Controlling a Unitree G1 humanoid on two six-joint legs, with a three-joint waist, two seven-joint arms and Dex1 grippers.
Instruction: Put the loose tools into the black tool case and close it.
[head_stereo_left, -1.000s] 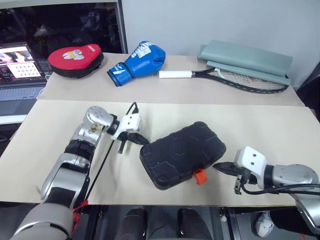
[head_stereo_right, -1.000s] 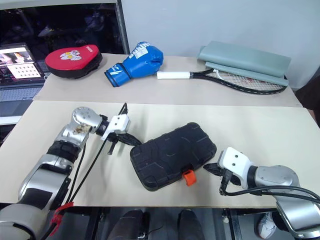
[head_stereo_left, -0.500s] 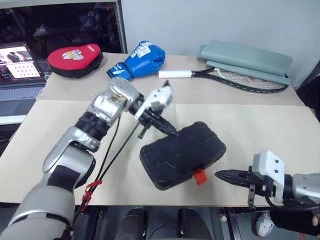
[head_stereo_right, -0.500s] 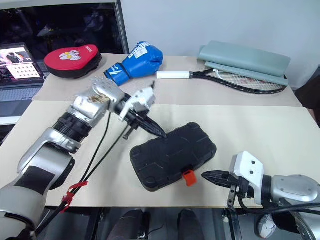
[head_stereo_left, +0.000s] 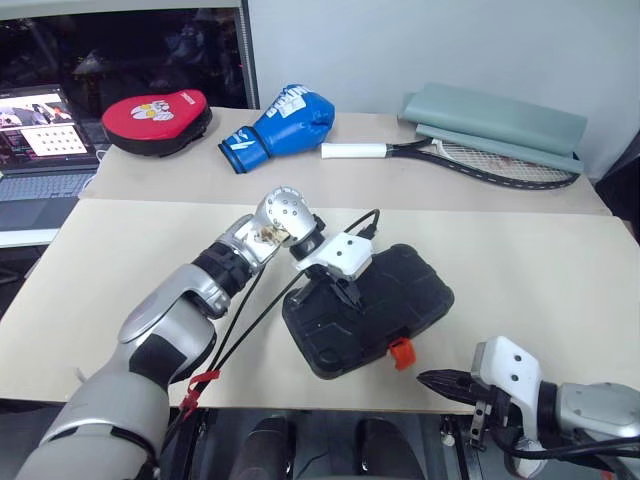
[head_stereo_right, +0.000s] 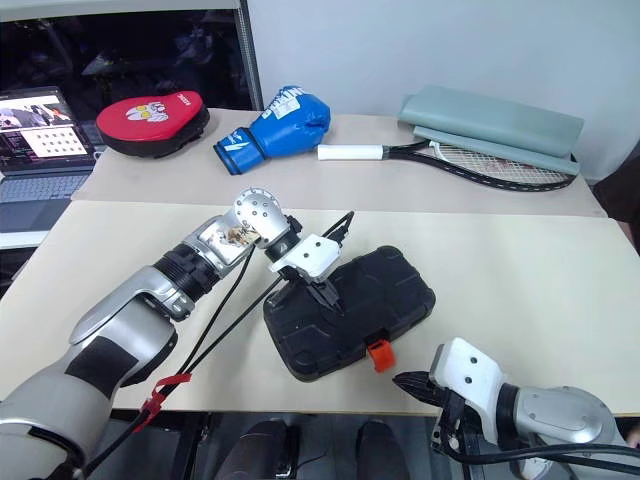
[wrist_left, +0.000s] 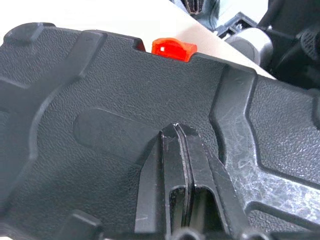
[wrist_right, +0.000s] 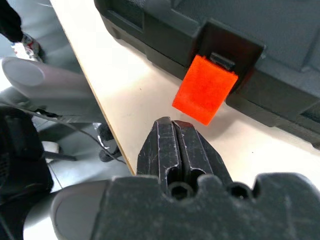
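Observation:
The black tool case (head_stereo_left: 400, 290) lies with its lid down on the near table, its orange latch (head_stereo_left: 401, 352) facing the front edge. My left gripper (head_stereo_left: 350, 300) is shut with nothing in it; its tips point down at the ribbed lid (wrist_left: 100, 90), on it or just above. My right gripper (head_stereo_left: 425, 380) is shut and empty at the table's front edge. It points at the latch (wrist_right: 205, 90) from a short way off. The latch sticks out from the case wall at a tilt. The loose tools are out of view.
On the far table lie a red punch pad (head_stereo_left: 155, 118), a blue boxing glove (head_stereo_left: 280, 118), a racket (head_stereo_left: 450, 152) and a grey bag (head_stereo_left: 495, 118). A laptop (head_stereo_left: 40, 140) stands at the far left. A black cable trails from my left wrist.
My left gripper swung from beside the case's left end, up and across, and came down onto the lid. My right gripper drew back from the latch toward the table's front edge.

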